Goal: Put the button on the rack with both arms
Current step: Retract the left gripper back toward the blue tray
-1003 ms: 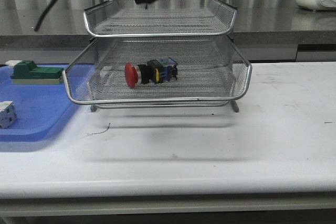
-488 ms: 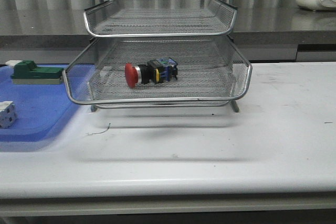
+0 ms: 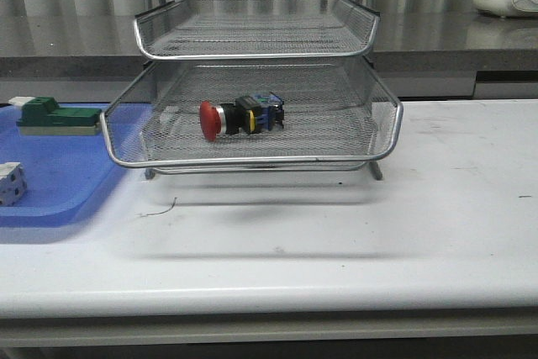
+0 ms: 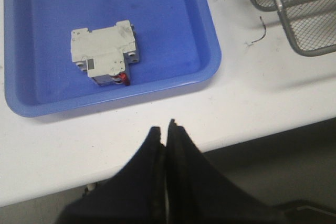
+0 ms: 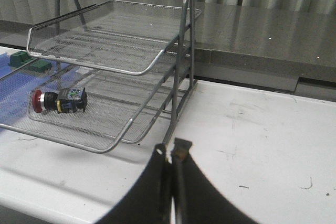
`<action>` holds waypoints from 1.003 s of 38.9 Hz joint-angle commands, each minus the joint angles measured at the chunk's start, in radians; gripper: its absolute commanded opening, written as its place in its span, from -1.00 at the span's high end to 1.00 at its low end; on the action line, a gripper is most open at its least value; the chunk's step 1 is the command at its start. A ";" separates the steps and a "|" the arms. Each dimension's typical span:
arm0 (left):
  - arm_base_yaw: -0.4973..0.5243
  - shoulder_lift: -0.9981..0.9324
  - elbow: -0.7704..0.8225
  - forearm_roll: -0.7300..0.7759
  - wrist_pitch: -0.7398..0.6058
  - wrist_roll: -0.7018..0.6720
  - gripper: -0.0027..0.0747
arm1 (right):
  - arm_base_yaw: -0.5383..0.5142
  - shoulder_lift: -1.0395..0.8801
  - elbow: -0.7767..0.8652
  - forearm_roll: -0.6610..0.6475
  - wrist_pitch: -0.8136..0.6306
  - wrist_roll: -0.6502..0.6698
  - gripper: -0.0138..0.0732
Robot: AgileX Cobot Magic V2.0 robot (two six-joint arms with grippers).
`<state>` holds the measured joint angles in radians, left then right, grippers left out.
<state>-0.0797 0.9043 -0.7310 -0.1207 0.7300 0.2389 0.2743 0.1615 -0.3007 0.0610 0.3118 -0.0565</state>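
The button (image 3: 241, 117) lies on its side on the lower shelf of the silver wire rack (image 3: 252, 157), which is slid forward; its red head points left. It also shows in the right wrist view (image 5: 58, 101), inside the rack (image 5: 113, 145). My left gripper (image 4: 165, 130) is shut and empty, above the table's front edge beside the blue tray. My right gripper (image 5: 172, 150) is shut and empty, off to the right of the rack over the table. Neither arm shows in the front view.
A flat blue tray (image 3: 59, 199) lies left of the rack, holding a green-and-beige block (image 3: 55, 117) and a small white part (image 3: 10, 183); the left wrist view shows the tray (image 4: 207, 56) with a grey block (image 4: 105, 51). A thin wire scrap (image 3: 160, 208) lies on the table.
A dark arm that hung above the rack's top shelf one second ago has left the front view. The button and rack have not moved.
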 commanded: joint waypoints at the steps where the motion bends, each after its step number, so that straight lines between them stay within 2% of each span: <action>1: 0.003 -0.128 0.071 -0.018 -0.158 -0.011 0.98 | 0.001 0.009 -0.028 -0.001 -0.086 -0.004 0.82; 7: 0.003 -0.359 0.196 -0.029 -0.263 -0.011 0.98 | 0.001 0.009 -0.028 -0.001 -0.086 -0.004 0.82; 15: 0.003 -0.626 0.297 -0.062 -0.325 -0.011 0.98 | 0.001 0.009 -0.028 -0.001 -0.086 -0.004 0.82; 19: 0.003 -0.735 0.349 -0.071 -0.400 -0.011 0.98 | 0.001 0.009 -0.028 -0.001 -0.086 -0.004 0.82; 23: 0.003 -0.790 0.373 -0.071 -0.447 -0.011 0.98 | 0.001 0.009 -0.028 -0.001 -0.086 -0.004 0.82; 39: 0.003 -0.800 0.373 -0.071 -0.446 -0.011 0.98 | 0.001 0.009 -0.028 -0.001 -0.086 -0.004 0.82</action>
<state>-0.0757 0.0947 -0.3308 -0.1762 0.3670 0.2389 0.2743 0.1615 -0.3007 0.0610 0.3118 -0.0565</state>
